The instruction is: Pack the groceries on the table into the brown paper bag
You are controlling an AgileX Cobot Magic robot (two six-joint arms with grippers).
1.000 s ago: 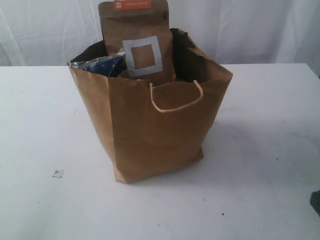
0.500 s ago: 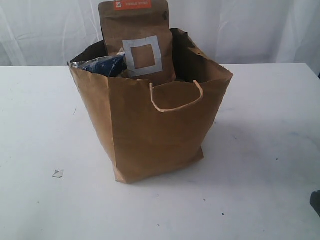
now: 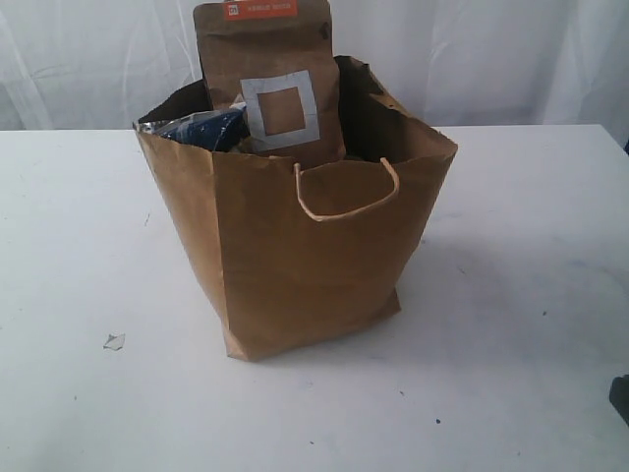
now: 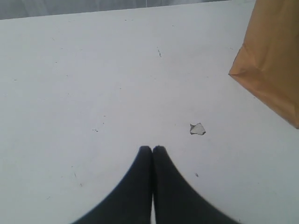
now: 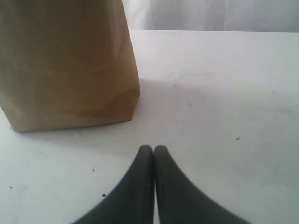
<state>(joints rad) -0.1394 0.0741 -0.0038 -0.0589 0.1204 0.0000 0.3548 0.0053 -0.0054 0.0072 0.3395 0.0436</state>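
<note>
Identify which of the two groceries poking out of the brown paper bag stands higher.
The brown pouch with orange top strip and grey square; the dark blue packet barely clears the brown paper bag's rim.

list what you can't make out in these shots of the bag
Exterior view: walls of the brown paper bag hide whatever lies below the brown pouch and dark packet.
Exterior view: the print on the pouch's orange top is too blurred to read.
Exterior view: a dark shape is cut off by the right edge.
Both wrist views: frame edges cut off most of the bag.
</note>
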